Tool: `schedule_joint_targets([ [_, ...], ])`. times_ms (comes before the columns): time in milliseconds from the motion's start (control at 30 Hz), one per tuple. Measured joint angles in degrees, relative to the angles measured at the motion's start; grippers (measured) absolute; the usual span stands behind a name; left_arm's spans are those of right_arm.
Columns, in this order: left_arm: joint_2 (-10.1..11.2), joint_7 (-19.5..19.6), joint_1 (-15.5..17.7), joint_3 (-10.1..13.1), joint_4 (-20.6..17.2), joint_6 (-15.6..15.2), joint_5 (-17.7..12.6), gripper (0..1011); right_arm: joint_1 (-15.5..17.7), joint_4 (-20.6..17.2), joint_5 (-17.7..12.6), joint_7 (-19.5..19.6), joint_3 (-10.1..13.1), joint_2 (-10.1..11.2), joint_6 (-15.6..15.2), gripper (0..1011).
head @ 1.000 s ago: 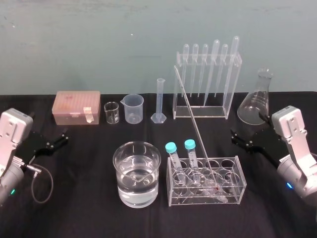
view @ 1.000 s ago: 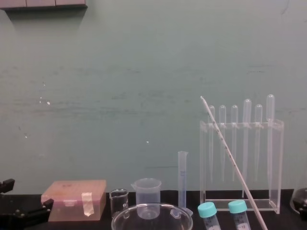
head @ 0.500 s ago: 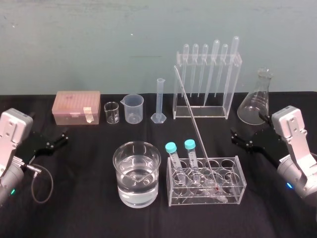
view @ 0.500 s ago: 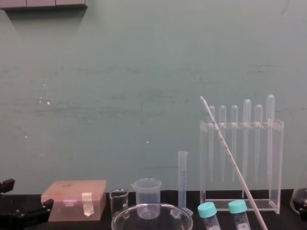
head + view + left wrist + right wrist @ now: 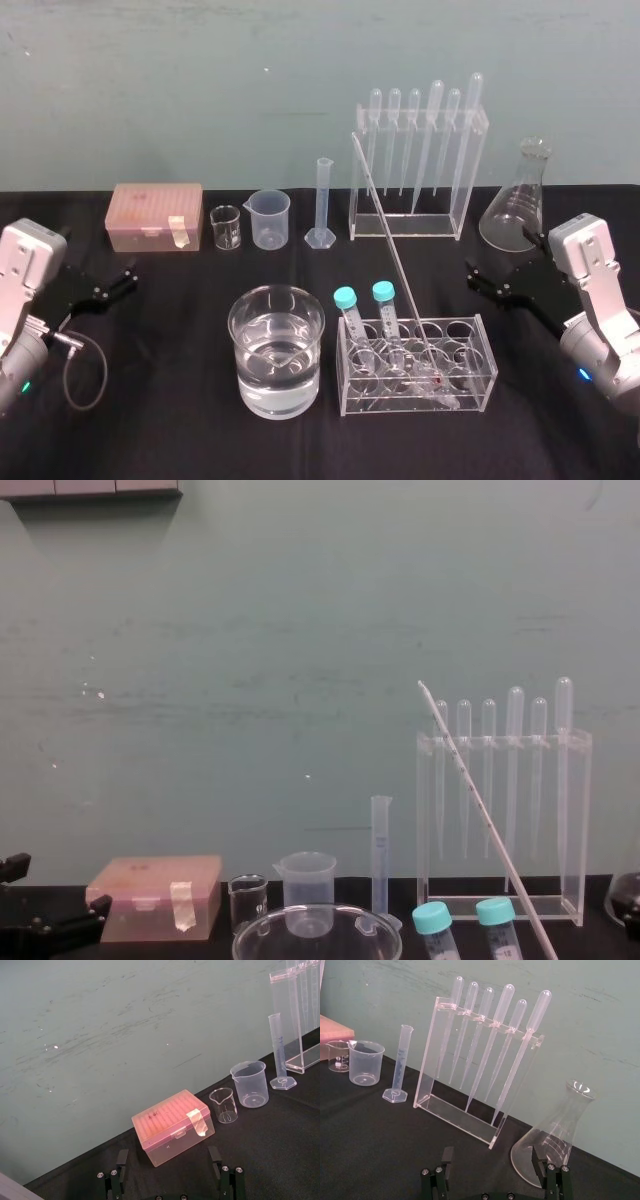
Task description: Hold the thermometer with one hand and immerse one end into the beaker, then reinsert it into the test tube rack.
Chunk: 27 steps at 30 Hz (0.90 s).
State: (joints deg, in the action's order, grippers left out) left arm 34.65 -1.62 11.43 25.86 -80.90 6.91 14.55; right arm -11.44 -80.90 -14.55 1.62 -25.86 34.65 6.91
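While the thermometer (image 5: 394, 255) leans near the beaker (image 5: 236, 348), left claw (image 5: 128, 277) and right claw (image 5: 473, 276) gape empty.

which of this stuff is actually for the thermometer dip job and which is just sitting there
For the job: thermometer, leaning in the test tube rack; beaker of clear liquid; left gripper and right gripper, fingers open, at the table's sides.

Just lying about: pink box, tiny glass beaker, plastic beaker, graduated cylinder, pipette stand, conical flask, capped tubes.
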Motion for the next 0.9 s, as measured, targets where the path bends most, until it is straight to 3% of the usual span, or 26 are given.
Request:
schedule_joint_targets([
  [467, 0.0, 0.0, 0.0, 0.0, 0.0, 0.0, 0.0, 1008, 0.01, 0.0, 0.0, -0.05, 0.04, -0.01, 0.0, 1003],
  [600, 0.0, 0.0, 0.0, 0.0, 0.0, 0.0, 0.0, 1008, 0.47, -0.68, -1.72, -1.58, 1.56, 0.0, -0.13, 1003],
  [700, 0.0, 0.0, 0.0, 0.0, 0.0, 0.0, 0.0, 1008, 1.38, -2.74, -5.71, -4.05, 3.75, 0.14, -1.33, 1003],
  [767, 0.0, 0.0, 0.0, 0.0, 0.0, 0.0, 0.0, 1008, 2.27, -4.98, -9.99, -6.55, 5.67, 0.32, -3.05, 1003],
  [800, 0.0, 0.0, 0.0, 0.0, 0.0, 0.0, 0.0, 1008, 2.9, -6.9, -13.55, -8.53, 7.28, 0.48, -4.87, 1003],
  [833, 0.0, 0.0, 0.0, 0.0, 0.0, 0.0, 0.0, 1008, 2.9, -6.9, -13.55, -8.53, 7.28, 0.48, -4.87, 1003],
  [900, 0.0, 0.0, 0.0, 0.0, 0.0, 0.0, 0.0, 1008, 3.65, -9.63, -18.4, -11.41, 9.26, 0.76, -8.25, 1003],
])
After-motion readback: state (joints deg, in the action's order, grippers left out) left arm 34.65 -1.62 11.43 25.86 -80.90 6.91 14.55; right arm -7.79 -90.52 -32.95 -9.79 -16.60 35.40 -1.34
